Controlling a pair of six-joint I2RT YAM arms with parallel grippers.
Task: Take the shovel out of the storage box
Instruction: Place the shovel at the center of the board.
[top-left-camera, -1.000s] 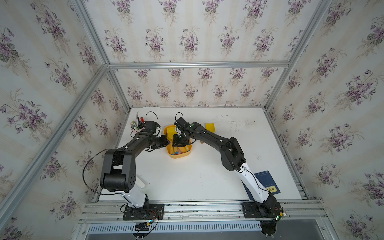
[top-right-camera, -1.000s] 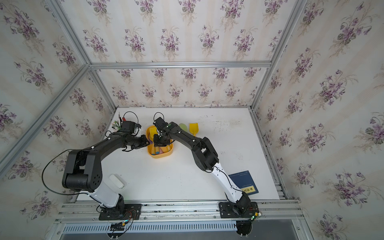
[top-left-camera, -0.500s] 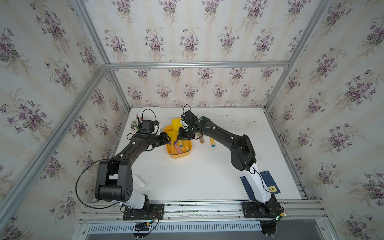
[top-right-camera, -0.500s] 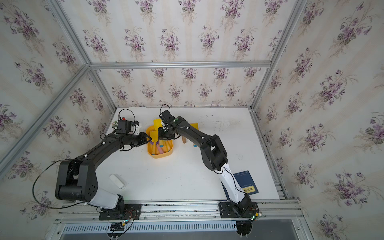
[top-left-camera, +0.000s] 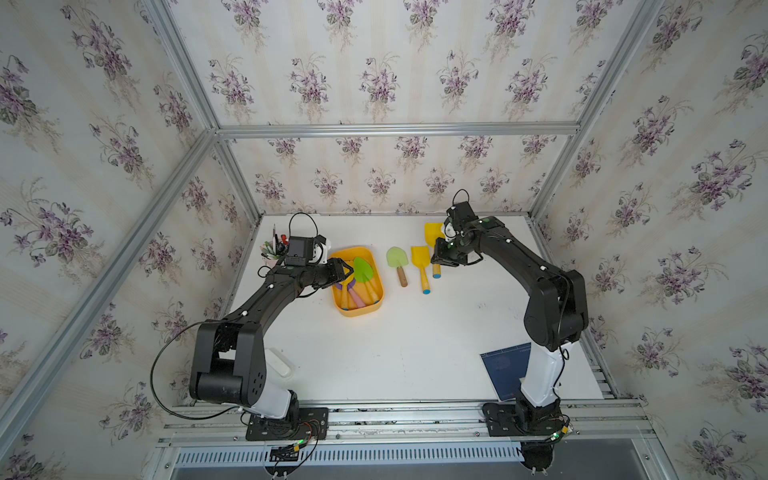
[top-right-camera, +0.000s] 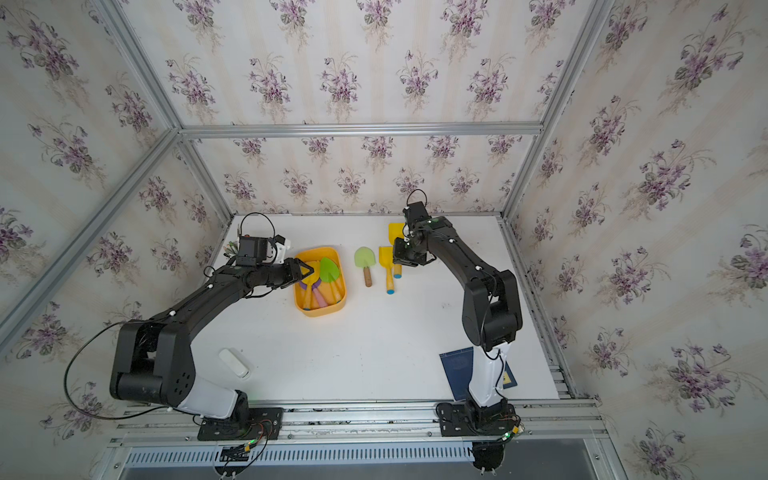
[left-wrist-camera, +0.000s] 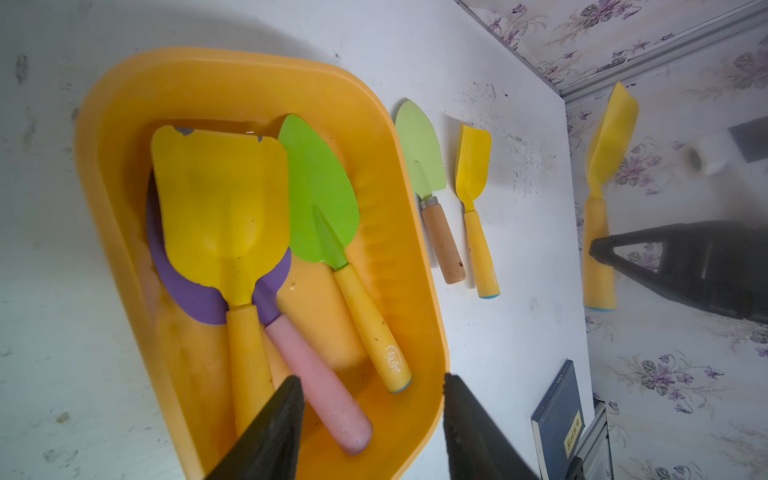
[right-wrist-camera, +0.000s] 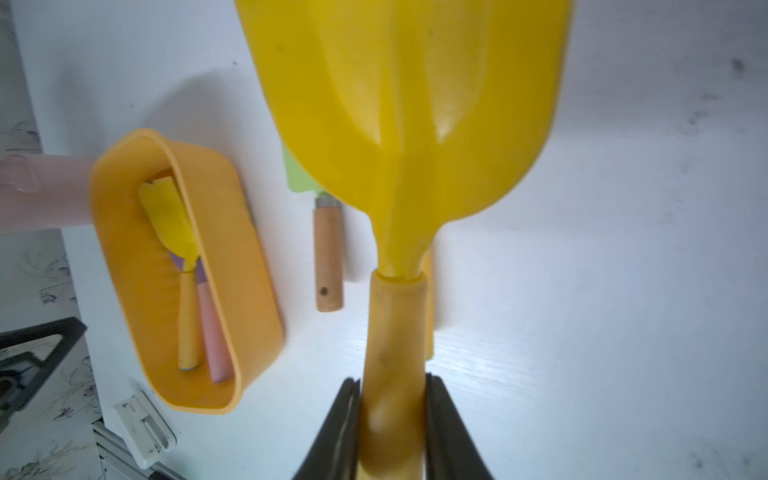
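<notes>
Your right end effector (right-wrist-camera: 390, 382) clamps a yellow shovel (right-wrist-camera: 399, 104) by its handle well outside the storage box (top-left-camera: 359, 311), two shovels (top-left-camera: 395, 257) lie on the counter (top-left-camera: 415, 340) beside it, and three shovels (left-wrist-camera: 320, 195) wait inside, with your empty, half-open left end effector (left-wrist-camera: 372, 378) hovering at its rim.

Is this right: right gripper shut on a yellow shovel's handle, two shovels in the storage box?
No: the left wrist view shows three in the storage box, a yellow-bladed shovel, purple shovel and green shovel. The right gripper is shut on the held shovel by its handle.
</notes>
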